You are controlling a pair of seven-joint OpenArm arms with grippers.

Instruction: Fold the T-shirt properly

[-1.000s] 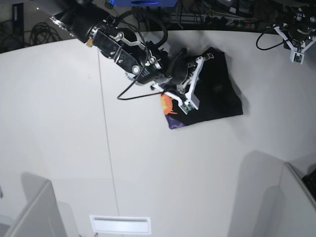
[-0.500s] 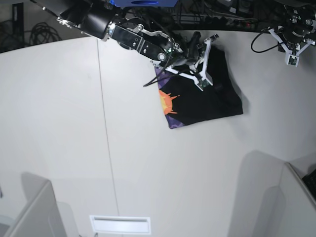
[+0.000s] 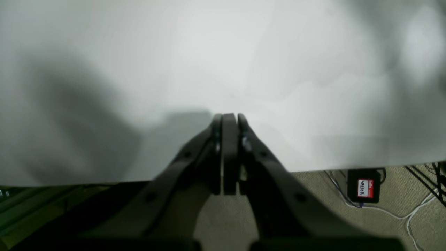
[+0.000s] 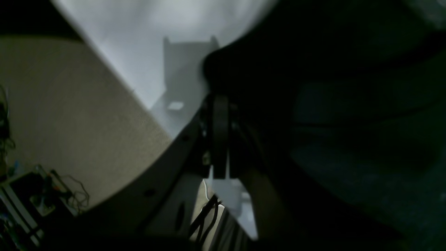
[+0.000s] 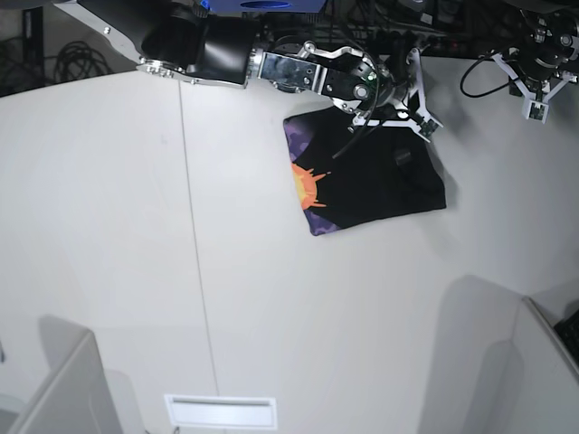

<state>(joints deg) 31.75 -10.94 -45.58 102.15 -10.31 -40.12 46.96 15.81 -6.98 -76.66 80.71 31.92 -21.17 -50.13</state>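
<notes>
The black T-shirt (image 5: 380,176) lies folded into a rough square on the white table (image 5: 118,235), with its orange sunburst and purple print (image 5: 306,185) showing at the left edge. My right gripper (image 5: 422,125) is at the shirt's far right corner. In the right wrist view it (image 4: 218,101) is shut, its tips at the edge of the black cloth (image 4: 331,104), with no cloth visible between the jaws. My left gripper (image 5: 536,107) is far right, apart from the shirt. In the left wrist view it (image 3: 228,116) is shut and empty above bare table.
A seam (image 5: 194,253) runs down the table left of the shirt. Grey partitions stand at the near left (image 5: 63,389) and near right (image 5: 525,362). A white slot (image 5: 220,411) is at the near edge. Cables and a black box (image 3: 364,186) lie on the floor.
My right arm has swung from over the shirt's middle to its far right corner, uncovering the print side. The shirt's raised far corner is now hidden behind the right gripper. The left arm has barely moved.
</notes>
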